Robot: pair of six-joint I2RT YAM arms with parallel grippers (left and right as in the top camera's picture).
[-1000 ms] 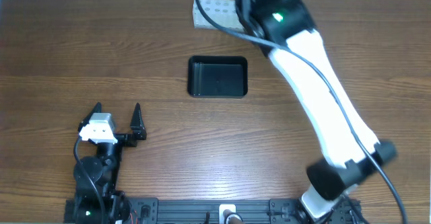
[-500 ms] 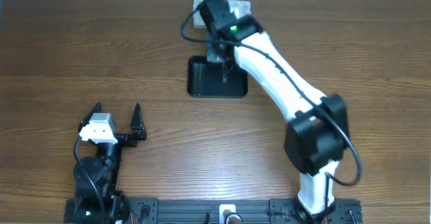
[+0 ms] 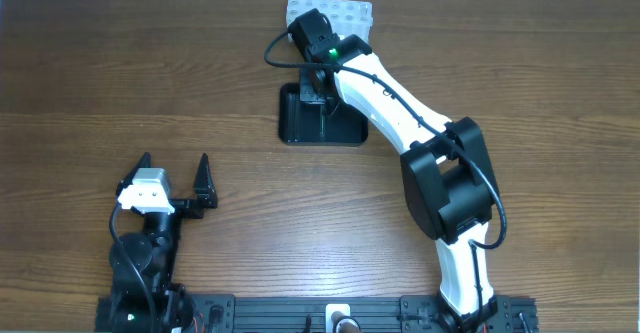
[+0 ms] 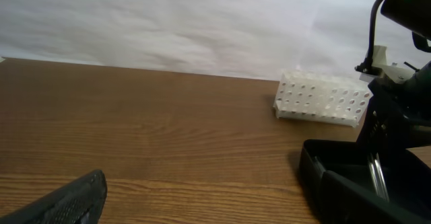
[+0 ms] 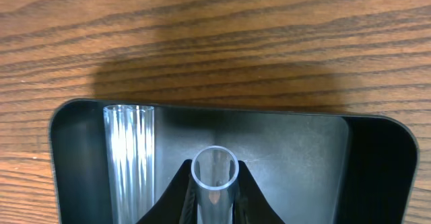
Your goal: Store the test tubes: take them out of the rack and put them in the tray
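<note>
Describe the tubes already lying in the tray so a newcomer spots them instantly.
On the wood table, find the black tray on the robot's side of the white rack. Inside, two clear glass tubes lie flat beside a side wall; a third tube is gripped in the right arm's jaws.

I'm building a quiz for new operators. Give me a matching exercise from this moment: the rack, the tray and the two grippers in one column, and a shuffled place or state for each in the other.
Column 1
1. rack
2. tray
3. left gripper
4. right gripper

Column 2
A. open, well away from the tray
B. shut on a test tube above the tray
C. white, beyond the tray's far side
D. black, with two loose tubes lying inside along one wall

Pairs: 1-C, 2-D, 3-A, 4-B
</note>
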